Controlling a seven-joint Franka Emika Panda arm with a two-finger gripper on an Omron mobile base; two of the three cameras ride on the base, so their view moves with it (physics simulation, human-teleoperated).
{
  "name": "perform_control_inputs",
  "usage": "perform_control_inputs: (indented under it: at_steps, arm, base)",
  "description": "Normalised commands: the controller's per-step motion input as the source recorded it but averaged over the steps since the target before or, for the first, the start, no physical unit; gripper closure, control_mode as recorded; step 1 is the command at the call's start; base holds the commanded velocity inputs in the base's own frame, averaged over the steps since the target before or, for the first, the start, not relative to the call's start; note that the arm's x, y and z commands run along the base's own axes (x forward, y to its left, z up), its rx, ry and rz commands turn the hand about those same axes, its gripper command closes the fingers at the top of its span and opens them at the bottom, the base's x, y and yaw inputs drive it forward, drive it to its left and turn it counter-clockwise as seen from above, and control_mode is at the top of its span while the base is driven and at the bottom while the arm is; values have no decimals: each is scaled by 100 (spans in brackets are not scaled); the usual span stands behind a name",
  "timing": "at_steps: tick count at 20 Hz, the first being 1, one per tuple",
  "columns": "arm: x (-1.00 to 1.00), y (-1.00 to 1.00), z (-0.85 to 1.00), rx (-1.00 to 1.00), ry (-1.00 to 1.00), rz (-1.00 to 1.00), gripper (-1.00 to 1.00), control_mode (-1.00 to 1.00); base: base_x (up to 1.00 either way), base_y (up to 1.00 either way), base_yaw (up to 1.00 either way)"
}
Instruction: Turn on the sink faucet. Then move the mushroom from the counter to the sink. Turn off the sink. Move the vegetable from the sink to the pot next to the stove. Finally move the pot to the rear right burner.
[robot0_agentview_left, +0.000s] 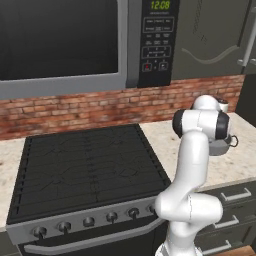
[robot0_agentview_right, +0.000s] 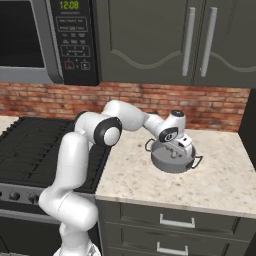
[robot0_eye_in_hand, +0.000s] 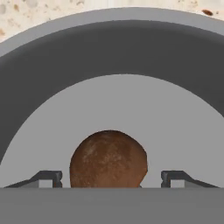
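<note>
**Mushroom in the pot, jaws wide**

Inside the grey pot (robot0_eye_in_hand: 131, 100) on the counter (robot0_agentview_right: 140, 175) right of the stove (robot0_agentview_left: 85, 160), the brown mushroom (robot0_eye_in_hand: 108, 158) rests on the pot floor. The gripper (robot0_eye_in_hand: 111, 177) hangs just above it with its fingertips (robot0_eye_in_hand: 48, 177) spread apart on either side, clear of the cap, so nothing is held. Lifting out looks like the next step. Rising at a tilt could catch a finger on the pot wall and drag the pot along the counter. A later grab at the rim could slip if taken off-centre, tipping the mushroom out.
</note>
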Motion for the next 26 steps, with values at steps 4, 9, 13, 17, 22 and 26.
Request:
perform_control_inputs:
  at_steps: [4,9,13,17,22,26]
  arm:
    - [-3,0,15,0,0,0,-100,-100]
    - [-3,0,20,0,0,-2,-100,-100]
    - [-10,0,9,0,0,-3,-100,-100]
    - [-26,0,8,0,0,-6,-100,-100]
    - [-28,0,6,0,0,-7,-100,-100]
    - [-33,0,18,0,0,-8,-100,-100]
  base:
    - [0,0,0]
    - [0,0,0]
    - [0,0,0]
    - [0,0,0]
    - [0,0,0]
    - [0,0,0]
